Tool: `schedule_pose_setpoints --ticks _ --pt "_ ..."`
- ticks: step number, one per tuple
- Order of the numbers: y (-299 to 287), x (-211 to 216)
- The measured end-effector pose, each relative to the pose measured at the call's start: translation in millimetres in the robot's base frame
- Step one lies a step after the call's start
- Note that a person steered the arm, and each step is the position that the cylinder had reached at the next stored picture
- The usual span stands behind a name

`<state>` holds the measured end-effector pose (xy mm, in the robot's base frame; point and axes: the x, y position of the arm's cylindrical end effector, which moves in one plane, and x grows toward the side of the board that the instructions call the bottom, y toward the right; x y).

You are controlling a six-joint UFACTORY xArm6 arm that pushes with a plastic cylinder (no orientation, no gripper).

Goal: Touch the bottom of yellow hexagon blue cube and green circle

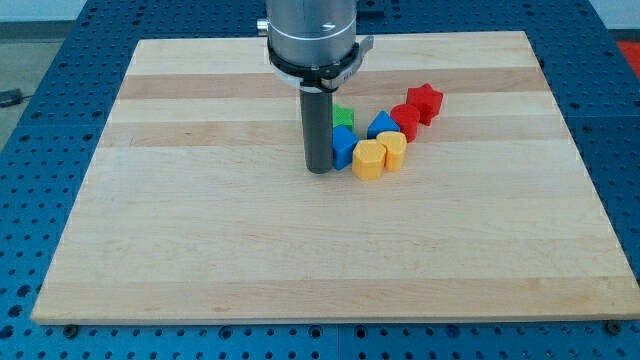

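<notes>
My tip (319, 170) rests on the wooden surface (200, 230) just left of the blue cube (343, 147), touching it or very nearly so; the rod hides the seam, so I cannot tell which. This arm carries no fingers at all, only the straight rod, so nothing is being held.

The task's 3 blocks sit in a tight cluster right of my tip: the blue cube nearest, the yellow hexagon (368, 159) touching its right side and slightly nearer the view's bottom, and a green block (343, 115) just beyond the cube, partly hidden behind the rod and the cube, its visible part showing a star's points, not a round shape. A 2nd yellow block (392, 149), a blue block (383, 125) and 2 red blocks (405, 121) (425, 102) trail off to the far right.

Judging by this, the task is only partly along: my tip sits at the cluster's left edge, not its near side. It probably needs to come round toward the view's bottom, under the hexagon and cube.
</notes>
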<state>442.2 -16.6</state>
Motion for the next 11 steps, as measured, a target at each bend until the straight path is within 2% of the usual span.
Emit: schedule_pose_setpoints --ticks 2,3,5,10,11 --pt "-6 -3" --pt "-30 -18" --pt "-31 -62" --pt "-37 -83" --pt "-64 -93"
